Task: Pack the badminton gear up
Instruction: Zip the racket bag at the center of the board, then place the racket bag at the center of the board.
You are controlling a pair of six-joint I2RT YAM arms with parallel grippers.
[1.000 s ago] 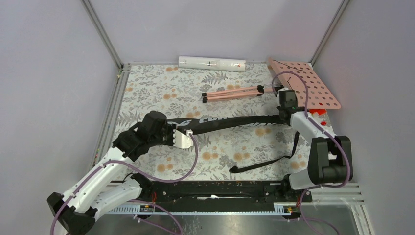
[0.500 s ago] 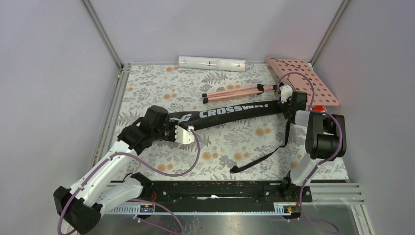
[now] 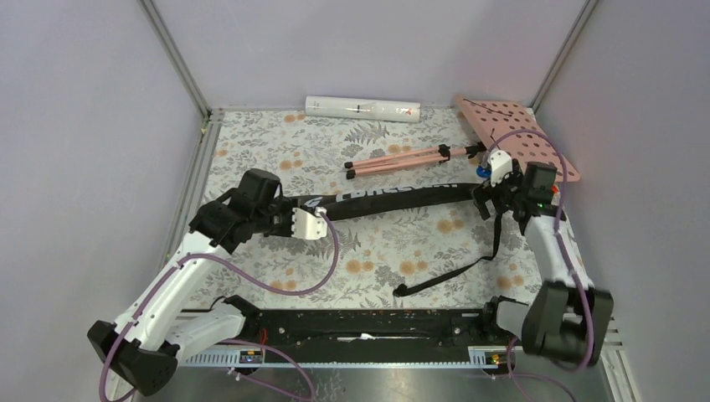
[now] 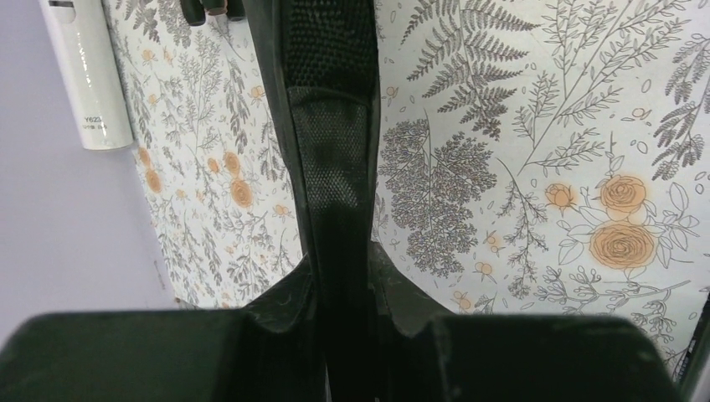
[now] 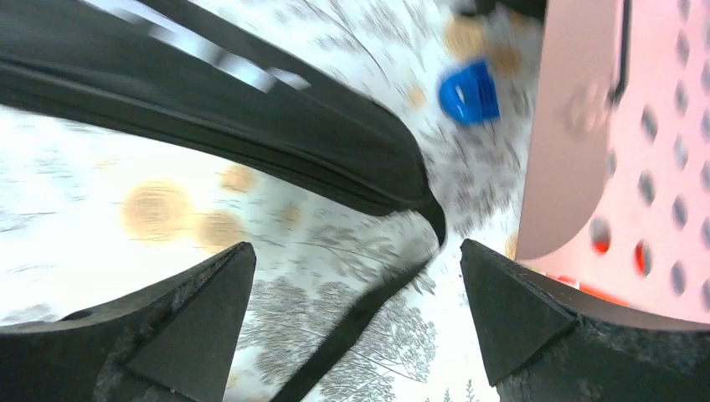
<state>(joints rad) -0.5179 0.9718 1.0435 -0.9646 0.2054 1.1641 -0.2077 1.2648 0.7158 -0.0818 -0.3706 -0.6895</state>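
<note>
The left arm (image 3: 172,289) reaches forward with its wrist turned inward, the left gripper (image 4: 347,335) pinched tight on the black bag (image 4: 329,126); the right arm (image 3: 554,244) stretches far forward, the right gripper (image 5: 356,251) spread wide, holding nothing.

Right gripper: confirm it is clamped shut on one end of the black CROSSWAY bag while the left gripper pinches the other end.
Not quite. The right gripper is open, its jaws spread wide with nothing pinched between them; the right wrist view shows it. The left gripper does pinch the other end of the black CROSSWAY bag.
</note>
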